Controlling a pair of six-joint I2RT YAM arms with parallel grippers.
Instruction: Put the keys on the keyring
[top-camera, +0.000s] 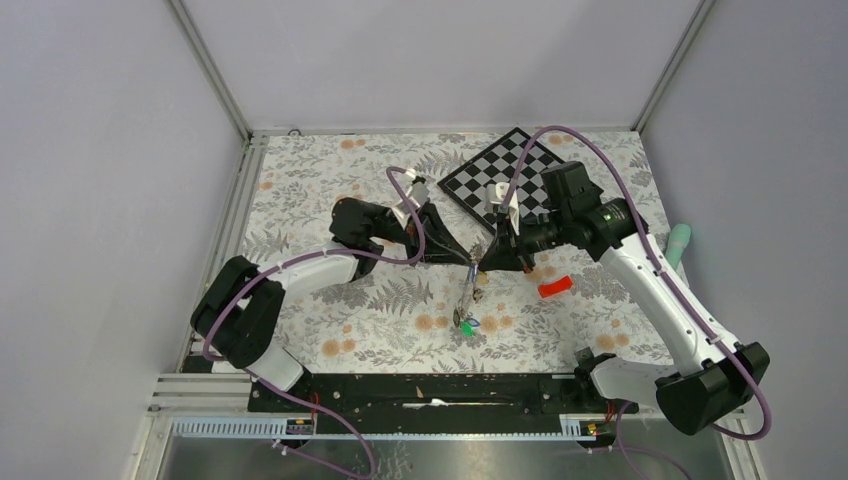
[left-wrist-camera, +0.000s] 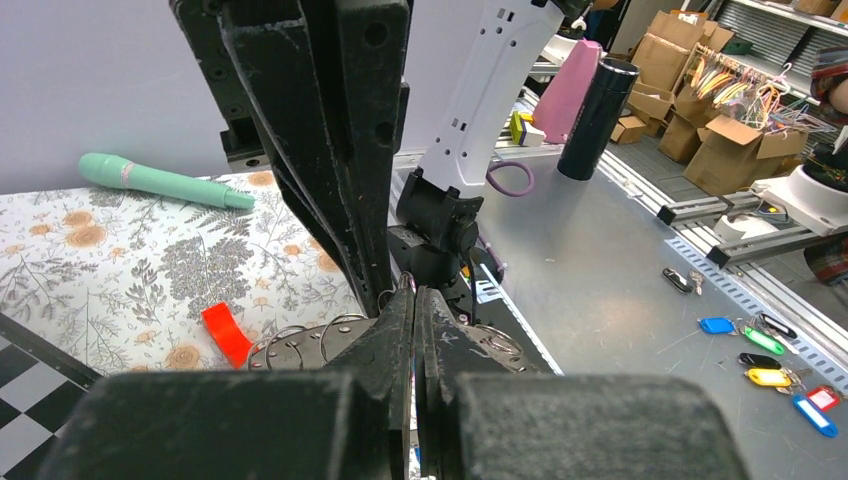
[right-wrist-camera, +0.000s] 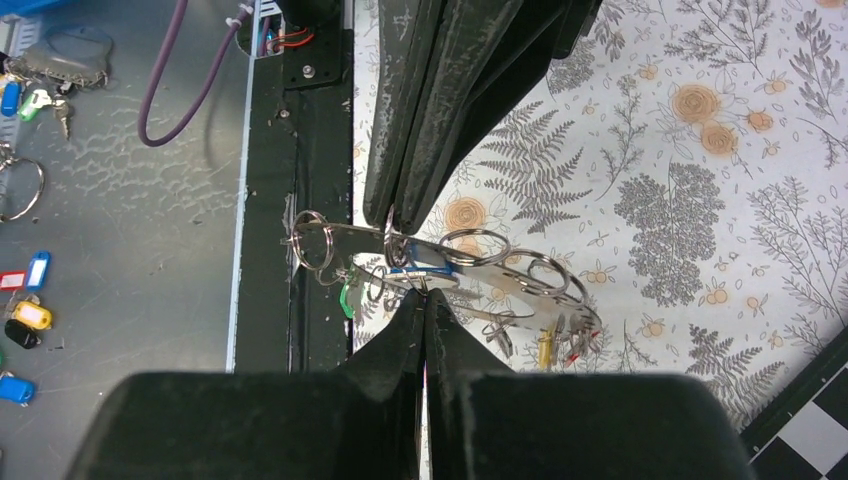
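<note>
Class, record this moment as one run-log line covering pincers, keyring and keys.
left pincer: shut on keyring | right pincer: shut on keyring | keys: hanging from keyring

Top external camera: fixed high above and behind the arm bases, angled steeply down, distant, covering the whole floral table (top-camera: 400, 330). Left wrist camera: close in, well above the table, facing 3 o'clock on the top view's clock, past the keyring (left-wrist-camera: 300, 345) to the red block (left-wrist-camera: 225, 333) and mint-green rod (left-wrist-camera: 165, 182). Right wrist camera: close in, tilted downward, facing 9 o'clock. Both wrist views share the keyring at table centre; all three share the chequered board (top-camera: 505, 180).
</note>
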